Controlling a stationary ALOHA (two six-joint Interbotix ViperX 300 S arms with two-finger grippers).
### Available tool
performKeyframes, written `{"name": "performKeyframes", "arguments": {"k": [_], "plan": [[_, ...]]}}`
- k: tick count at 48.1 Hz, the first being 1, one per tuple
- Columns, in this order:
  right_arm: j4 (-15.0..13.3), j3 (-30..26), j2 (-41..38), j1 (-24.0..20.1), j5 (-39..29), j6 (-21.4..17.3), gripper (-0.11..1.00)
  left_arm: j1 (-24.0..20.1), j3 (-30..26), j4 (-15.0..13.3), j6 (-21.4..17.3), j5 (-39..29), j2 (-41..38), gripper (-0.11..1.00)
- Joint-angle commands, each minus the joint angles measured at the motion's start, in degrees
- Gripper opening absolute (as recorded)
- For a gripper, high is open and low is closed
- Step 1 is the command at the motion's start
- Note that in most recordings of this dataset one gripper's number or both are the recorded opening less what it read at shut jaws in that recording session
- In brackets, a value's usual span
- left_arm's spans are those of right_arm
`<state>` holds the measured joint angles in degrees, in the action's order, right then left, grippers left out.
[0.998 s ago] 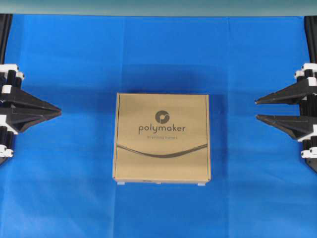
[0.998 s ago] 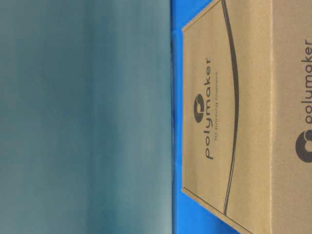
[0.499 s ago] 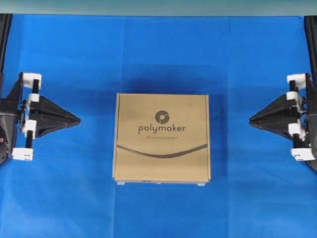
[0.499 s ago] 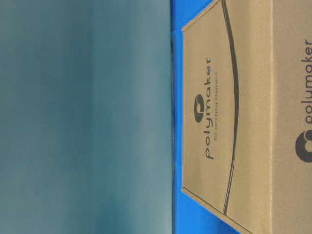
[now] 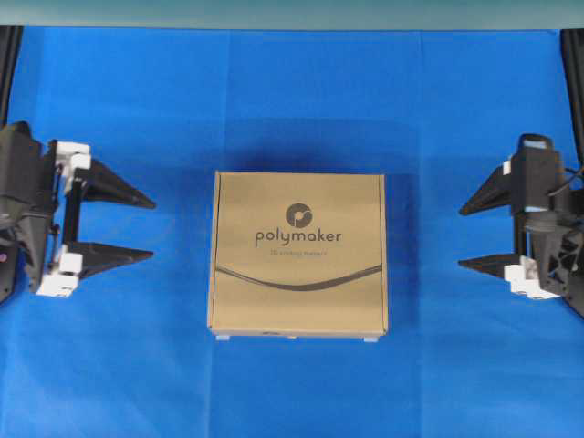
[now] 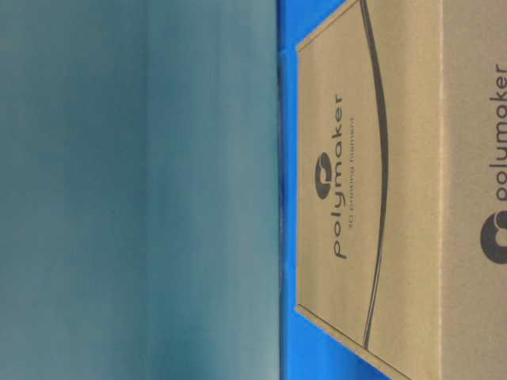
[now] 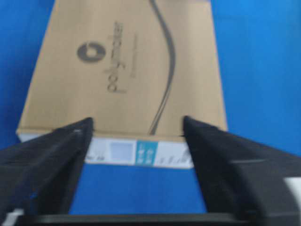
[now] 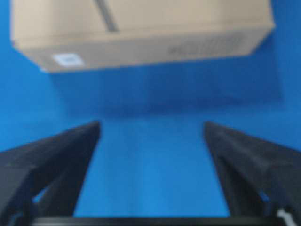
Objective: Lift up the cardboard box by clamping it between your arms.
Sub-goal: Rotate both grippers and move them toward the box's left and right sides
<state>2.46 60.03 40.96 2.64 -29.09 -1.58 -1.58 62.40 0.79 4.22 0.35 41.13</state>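
While both grippers' fingers stand spread — left gripper (image 5: 151,226), right gripper (image 5: 464,237) — approach the box (image 5: 299,254) level, meeting opposite sides together.

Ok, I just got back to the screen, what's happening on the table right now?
Nothing is gripped. The cardboard box lies flat on the blue cloth, untouched. The left end effector and the right end effector sit on opposite sides of it, both with jaws wide open and tips pointing at the box, each with a clear gap of cloth before its side. The clamping has not begun.
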Motion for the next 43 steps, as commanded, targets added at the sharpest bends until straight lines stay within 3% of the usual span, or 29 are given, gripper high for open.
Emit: {"name": "performKeyframes", "arguments": {"k": [1, 4, 15, 43], "plan": [[-0.09, -1.32, -1.58, 0.18, 0.44, 0.26, 0.98, -0.97, -1.23, 0.18, 0.09, 0.35, -1.93, 0.83], [-0.09, -1.23, -2.99, 0.18, 0.70, 0.35, 1.00, -0.88, -1.05, 0.18, 0.79, 0.18, -3.52, 0.88], [-0.18, -0.97, -7.56, 0.18, 3.52, 0.70, 1.00, 0.00, -0.53, 0.26, 2.90, 0.79, -12.13, 0.86], [-0.18, 0.09, -21.71, 0.18, 16.44, 4.83, 1.00, -0.09, -3.43, 0.53, -2.29, 7.03, -28.04, 0.87]]}}
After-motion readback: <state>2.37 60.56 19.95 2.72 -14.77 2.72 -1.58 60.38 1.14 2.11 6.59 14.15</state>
